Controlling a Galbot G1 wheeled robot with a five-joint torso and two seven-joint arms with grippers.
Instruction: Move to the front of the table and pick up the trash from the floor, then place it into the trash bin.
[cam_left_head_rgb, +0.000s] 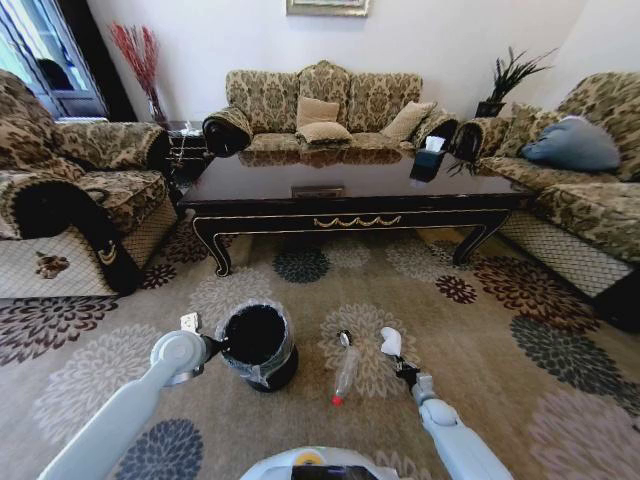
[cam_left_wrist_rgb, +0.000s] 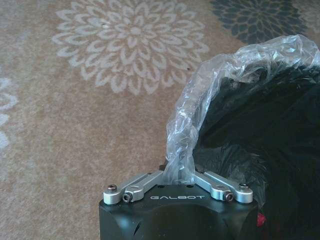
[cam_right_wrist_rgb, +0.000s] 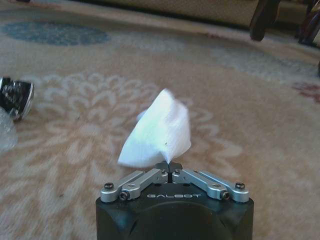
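Observation:
The black trash bin (cam_left_head_rgb: 257, 345) with its clear liner stands on the flowered carpet (cam_left_head_rgb: 480, 330) in front of the dark table (cam_left_head_rgb: 350, 205). My left gripper (cam_left_head_rgb: 214, 348) is shut on the liner's folded rim (cam_left_wrist_rgb: 182, 150) at the bin's (cam_left_wrist_rgb: 260, 150) left side. My right gripper (cam_left_head_rgb: 402, 366) is shut on a crumpled white paper wad (cam_left_head_rgb: 390, 342), which sticks out past its fingertips (cam_right_wrist_rgb: 159, 132) low over the carpet. Between bin and right gripper lies the clear bottle (cam_left_head_rgb: 345, 375), red cap toward me. A small round piece (cam_left_head_rgb: 345, 338) rests at the bottle's far end.
Patterned sofas stand on the left (cam_left_head_rgb: 70, 190), at the back (cam_left_head_rgb: 325, 110) and on the right (cam_left_head_rgb: 580, 170). A tissue box (cam_left_head_rgb: 430, 160) sits on the table's right end. Open carpet lies to the right of the right arm.

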